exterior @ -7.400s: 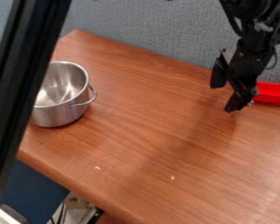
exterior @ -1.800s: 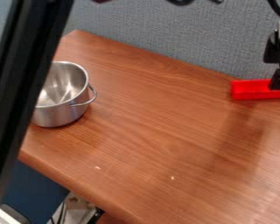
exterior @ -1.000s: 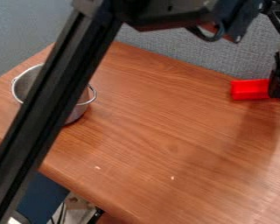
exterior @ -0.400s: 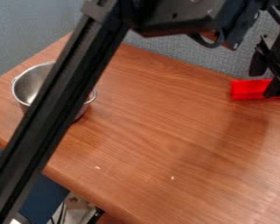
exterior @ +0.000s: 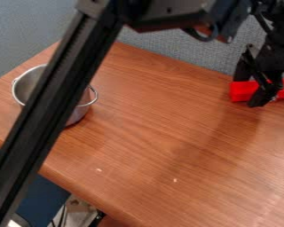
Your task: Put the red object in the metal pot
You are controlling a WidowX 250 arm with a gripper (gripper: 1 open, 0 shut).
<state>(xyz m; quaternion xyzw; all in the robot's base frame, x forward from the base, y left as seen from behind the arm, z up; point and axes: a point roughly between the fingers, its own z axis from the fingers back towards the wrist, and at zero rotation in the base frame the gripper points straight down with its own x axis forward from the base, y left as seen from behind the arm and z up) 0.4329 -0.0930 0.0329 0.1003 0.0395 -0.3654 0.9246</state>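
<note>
Reaching down at the far right corner of the surface (exterior: 156, 142), the black hand (exterior: 258, 90) is now over the red object (exterior: 240, 91), its fingers in front of the block's middle. Red shows on both sides of the nearer finger, and the block lies on the surface by the far edge, toward the right. In the frame from just before, the hand was farther to the right, near the block's right end; it has since shifted left, and its fingers hang lower in the picture. The fingers stand apart; whether either one touches the block cannot be told from this angle. Compared with that same earlier frame, the block looks to have moved slightly left, and more of it is covered by the fingers.

The metal pot (exterior: 82, 102) stands upright near the left edge of the surface, in the same place as before. The black arm (exterior: 64, 97) crosses in front of it, hiding its middle, while part of the rim shows on the left and the wire handle on the right. The grey partition (exterior: 174, 43) rises behind the far edge, unchanged.
</note>
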